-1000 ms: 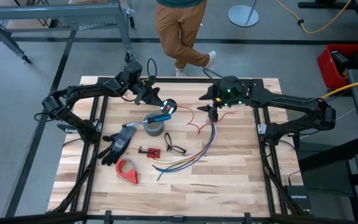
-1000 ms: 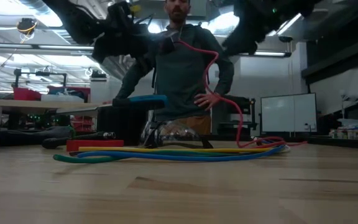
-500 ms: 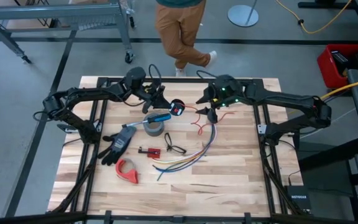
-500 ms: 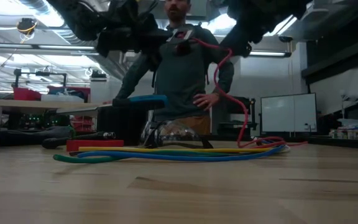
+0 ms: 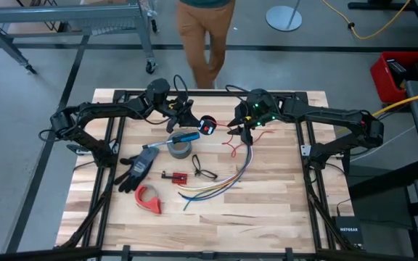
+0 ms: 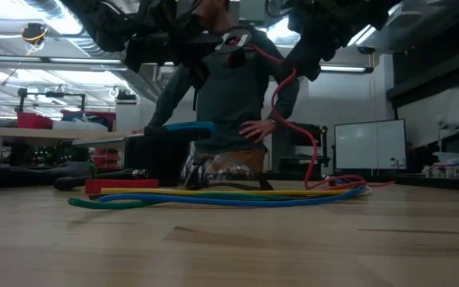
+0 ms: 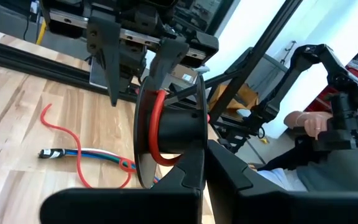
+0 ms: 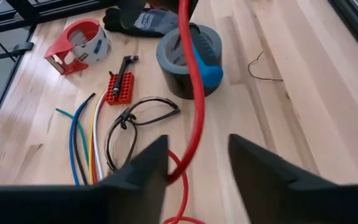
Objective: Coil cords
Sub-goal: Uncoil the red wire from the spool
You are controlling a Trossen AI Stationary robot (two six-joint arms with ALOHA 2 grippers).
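Note:
The thin red wire [image 5: 231, 147] rises from a loose strand on the table to a small black spool [image 5: 207, 125], where about one loose turn is wound on the hub [image 7: 157, 124]. My left gripper [image 5: 199, 122] is shut on the spool, above the table's far middle. My right gripper [image 5: 242, 130] is open just right of the spool, also raised. The wire [image 8: 194, 93] runs between its two fingers; I cannot tell if it touches them. In the low view the wire [image 6: 293, 127] hangs in a wavy line down to the table. My left gripper holds the black spool between its two fingers, at the flange edge nearest the wrist [image 7: 194, 177]. The fingers come roughly level from the table's left. The spool is lifted clear of the table, its axis lying across the fingers, and the wire leads off it toward my right gripper.
A grey tape roll [image 5: 181, 147] with a blue-handled screwdriver, a black glove [image 5: 138, 167], a red tape dispenser [image 5: 149, 198], a red bit holder [image 5: 174, 175], glasses [image 5: 203, 170] and a multicoloured wire bundle [image 5: 223, 181] lie nearer. A person [image 5: 205, 36] stands at the far edge.
My left gripper has carried the spool a little toward the table's right edge. My right gripper has gone a little toward the table's near edge and slightly down. The raised stretch of wire between them has shortened, while its lower end stays on the table.

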